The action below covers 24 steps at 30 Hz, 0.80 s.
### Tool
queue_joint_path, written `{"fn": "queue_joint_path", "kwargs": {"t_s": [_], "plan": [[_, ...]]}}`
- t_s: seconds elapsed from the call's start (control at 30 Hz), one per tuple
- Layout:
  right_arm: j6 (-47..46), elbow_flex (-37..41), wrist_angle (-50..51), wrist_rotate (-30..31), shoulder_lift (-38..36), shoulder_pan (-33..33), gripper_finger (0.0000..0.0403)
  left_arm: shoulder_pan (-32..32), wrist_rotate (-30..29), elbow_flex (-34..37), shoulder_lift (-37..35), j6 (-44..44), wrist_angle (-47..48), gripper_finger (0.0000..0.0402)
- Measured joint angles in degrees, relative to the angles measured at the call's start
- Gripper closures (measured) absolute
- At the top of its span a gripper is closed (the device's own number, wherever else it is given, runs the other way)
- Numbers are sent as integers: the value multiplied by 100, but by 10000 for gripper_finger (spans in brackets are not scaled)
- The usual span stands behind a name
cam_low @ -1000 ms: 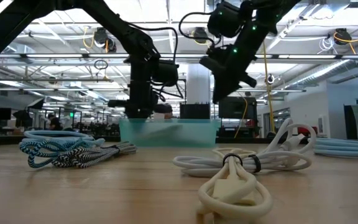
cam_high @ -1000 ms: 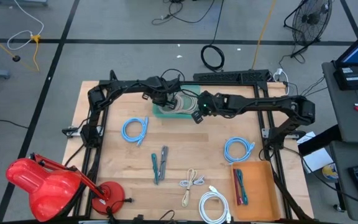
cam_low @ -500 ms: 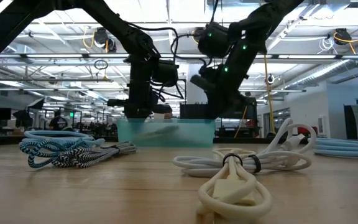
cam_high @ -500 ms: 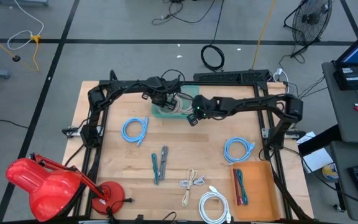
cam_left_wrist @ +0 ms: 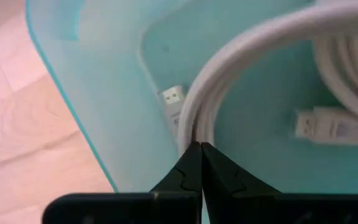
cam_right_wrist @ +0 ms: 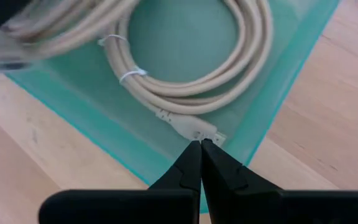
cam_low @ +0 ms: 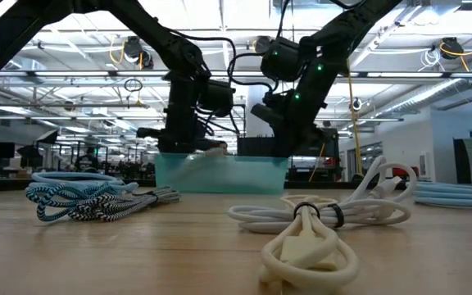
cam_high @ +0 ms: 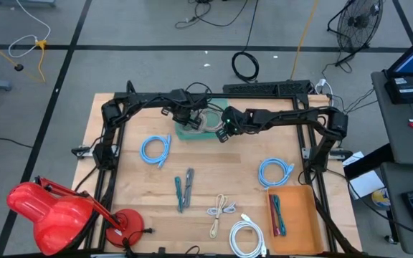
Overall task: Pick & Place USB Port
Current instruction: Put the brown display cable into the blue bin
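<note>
**Spotter:** Walk me in from the near edge. What do you have?

**Operator:** Nearest me on the tabletop (cam_high: 192, 215) are loose coils: a white cable (cam_high: 247, 237) at about five o'clock, a cream one (cam_high: 221, 212) just beyond it, and an orange tray (cam_high: 292, 211) off to four o'clock. Past those lie two light-blue coils, one at nine o'clock (cam_high: 155, 150) and one at three (cam_high: 274, 172). None of them is touched.

**Spotter:** And the work itself?

**Operator:** It's at twelve o'clock, at the far edge. The teal bin (cam_high: 192, 130) sits there with a beige USB cable (cam_right_wrist: 191, 68) coiled inside, its plug resting against the bin wall. My left claw (cam_left_wrist: 199, 152) is over the bin, fingers pinched together, with a white cable loop (cam_left_wrist: 253, 56) right at their tips; I can't tell whether it's truly gripped. My right claw (cam_right_wrist: 201, 149) hangs just above the bin's rim at the plug end, fingers closed together and holding nothing.

**Spotter:** So which step?

**Operator:** Placing, I judge: the cable is going into the bin. Next I'd need the left fingers parted to release the loop inside the walls, then lift straight up without snagging it.
</note>
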State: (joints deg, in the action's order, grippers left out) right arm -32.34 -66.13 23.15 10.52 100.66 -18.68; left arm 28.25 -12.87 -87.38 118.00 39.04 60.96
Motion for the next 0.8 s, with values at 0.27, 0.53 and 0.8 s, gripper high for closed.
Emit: {"fn": "queue_joint_path", "kwargs": {"t_s": [0.27,0.53,0.8], "plan": [[26,11,180,136,11,0,403,7,-231,4,-449,26,-574,401],[21,13,214,137,15,0,403,-5,78,3,-470,-214,-1115,401],[7,-15,198,136,20,0,403,-200,448,3,-470,-424,-1972,401]]}}
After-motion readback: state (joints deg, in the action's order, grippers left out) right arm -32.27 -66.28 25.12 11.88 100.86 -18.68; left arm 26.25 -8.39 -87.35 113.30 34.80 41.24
